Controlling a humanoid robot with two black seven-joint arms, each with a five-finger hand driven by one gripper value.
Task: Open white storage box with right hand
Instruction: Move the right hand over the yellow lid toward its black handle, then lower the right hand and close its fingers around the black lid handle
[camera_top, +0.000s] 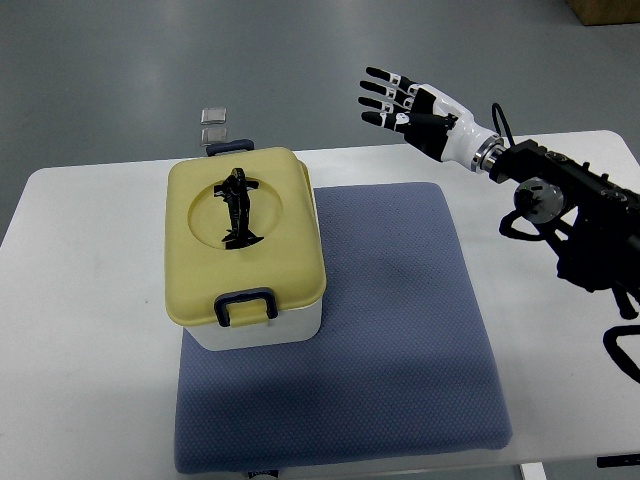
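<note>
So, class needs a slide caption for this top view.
Right hand open in the air beyond the shut storage box on its blue mat.

One storage box (245, 262), one blue mat (400, 330), one hand (405, 105), one table (80, 330)

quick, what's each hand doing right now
Right hand: open, fingers spread, holding nothing, raised clear of the storage box.
Left hand: not in view.

No readable text — no labels, brands, numbers or signs.
</note>
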